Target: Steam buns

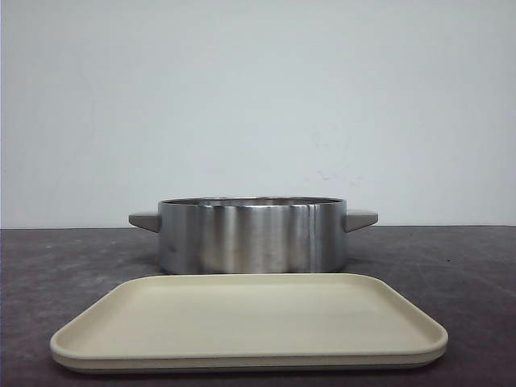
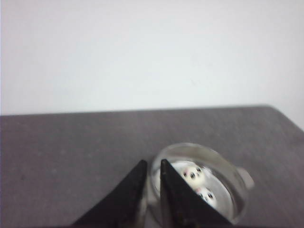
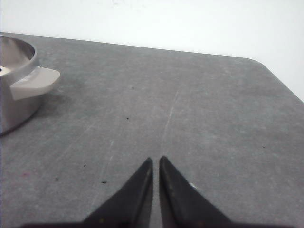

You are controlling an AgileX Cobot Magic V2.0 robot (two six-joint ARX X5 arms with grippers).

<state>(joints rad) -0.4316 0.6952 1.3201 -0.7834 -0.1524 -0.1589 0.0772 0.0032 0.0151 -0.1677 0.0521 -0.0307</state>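
Note:
A steel pot with grey handles stands behind an empty cream tray on the dark table. In the left wrist view, white panda-faced buns lie inside the pot; two faces show, the rest are hidden behind a finger. My left gripper is shut and empty, high above the table, short of the pot and to its left. My right gripper is shut and empty above bare table, to the right of the pot. Neither gripper shows in the front view.
The table's far edge meets a white wall. The table's right corner shows in the right wrist view. The pot's grey handle sticks out toward my right gripper's side.

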